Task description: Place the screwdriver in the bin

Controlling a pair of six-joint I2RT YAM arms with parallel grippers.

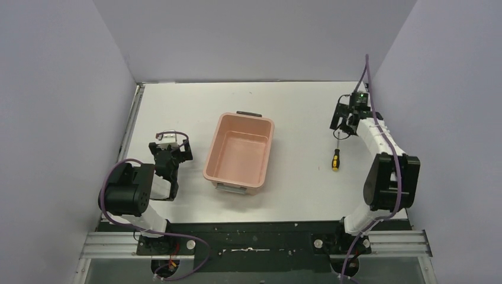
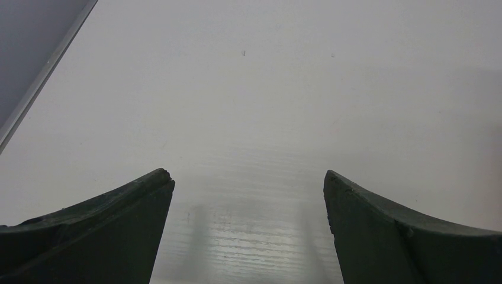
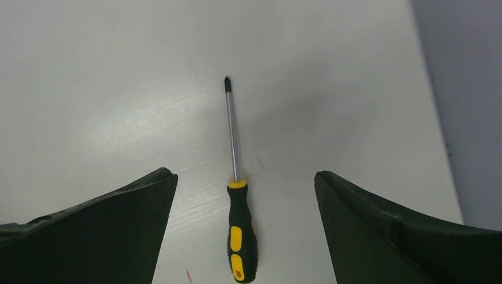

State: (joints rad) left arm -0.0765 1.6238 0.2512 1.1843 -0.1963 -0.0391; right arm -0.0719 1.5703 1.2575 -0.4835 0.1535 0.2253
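My right gripper (image 3: 244, 174) stands wide, with nothing between its fingers, hanging over the white worktop (image 1: 296, 106) toward its far right side. In my right wrist view the screwdriver (image 3: 238, 207) lies flat in the gap between the two fingers, touching neither. Its yellow-and-black handle is nearest the camera and its thin shaft points away. That view shows none of the bin.

The overhead view does show it. The salmon-pink bin (image 1: 211, 155) sits in the middle of the worktop, well apart from the screwdriver, which lies to its right with its handle toward my bases and its tip under my right gripper. A dark handle shows at the bin's far short end, and nothing is visible inside it.

My left gripper (image 1: 171, 139) sits left of the bin, close to it. Whether it is spread is hard to judge from overhead. The left wrist view settles that: both fingers are wide apart over bare worktop, holding nothing.
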